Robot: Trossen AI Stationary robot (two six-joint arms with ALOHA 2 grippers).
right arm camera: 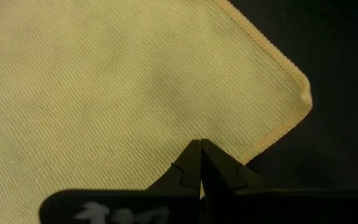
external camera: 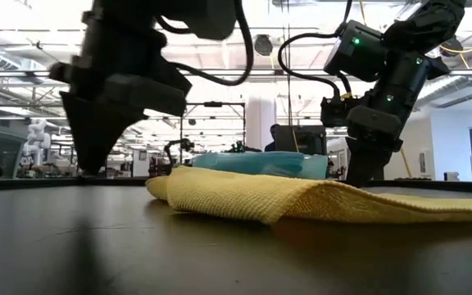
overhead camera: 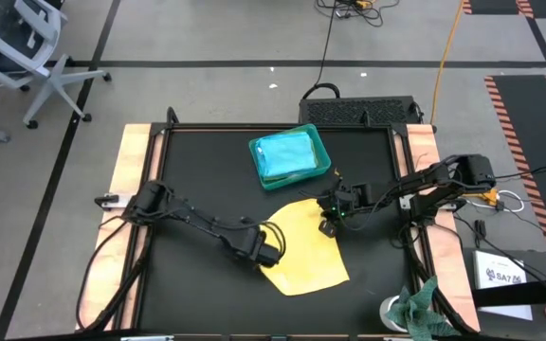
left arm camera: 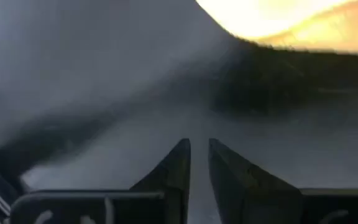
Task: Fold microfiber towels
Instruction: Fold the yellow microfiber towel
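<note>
Presently, findings as follows.
Left arm: reaches from the table's left edge toward the centre; the left gripper [overhead camera: 271, 254] sits low at the left edge of the yellow towel [overhead camera: 303, 248].
Left fingers: nearly together, a thin gap between the tips [left arm camera: 180, 155], nothing held.
Right arm: extends from the right edge, bent downward; the right gripper [overhead camera: 329, 225] stands over the towel's far right corner.
Right fingers: tips pressed together [right arm camera: 199, 155] just above the cloth, near its hemmed corner; no fabric seen between them.
Yellow towel: soft, fine ribbed weave, stitched border, rounded corner; lies on the black table [overhead camera: 197, 170], centre front, roughly diamond-set.
Low view: shows the towel's left part raised in a rounded fold, which the overhead view flattens.
Tray: rigid teal tray [overhead camera: 321, 152] behind the towel, holding folded light blue towels [overhead camera: 284, 154].
Rag: mottled green rag [overhead camera: 423, 308] at the front right corner, well apart.
</note>
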